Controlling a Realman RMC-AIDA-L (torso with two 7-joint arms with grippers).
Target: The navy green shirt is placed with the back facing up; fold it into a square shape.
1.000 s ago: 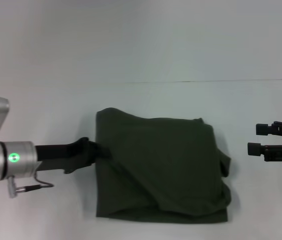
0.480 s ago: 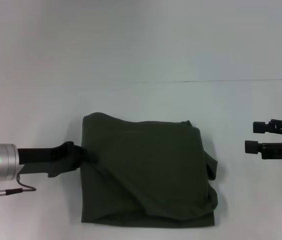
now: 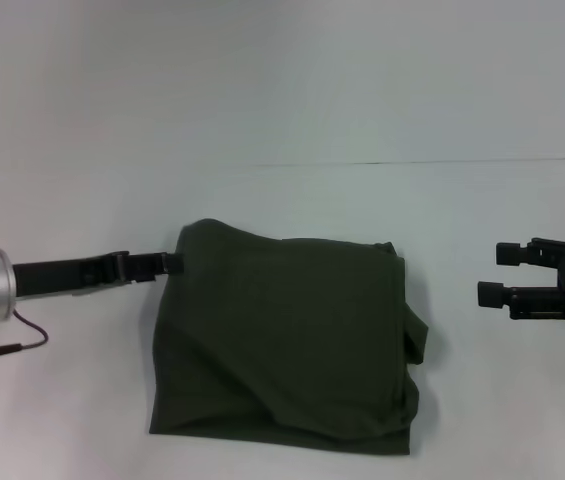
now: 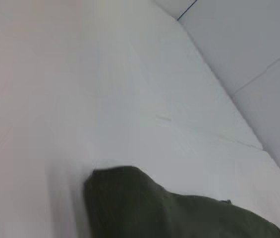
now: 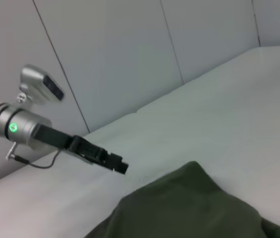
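Leftward drag over: since the earlier frames the shirt (image 3: 287, 340) has slid toward the robot's left, and the left gripper (image 3: 147, 266) has come off its left edge and risen to the upper left corner. It now sits just beside that corner, seemingly clear of the cloth. From the right wrist view the left gripper (image 5: 112, 162) looks narrow, with nothing between the fingers, though I cannot be sure.

Shirt lies on the white table (image 3: 282, 200), centre of the work area, near the front edge. Already folded to a rough square. Left and front edges fairly straight. Right side untidy: a lump of fabric bulges out past the fold line. Left wrist view shows only the upper left corner and far edge of the shirt (image 4: 130, 198).

Right gripper (image 3: 497, 274) hovers well to the right of the shirt, fingers spread wide, empty, pointing at the cloth.

Key relation: the loose bulge is on the shirt's right edge, facing the right gripper. That arm is the nearer one for tidying it. Left gripper is across the whole garment from it. Judged: fold mostly done, squaring-up remains.
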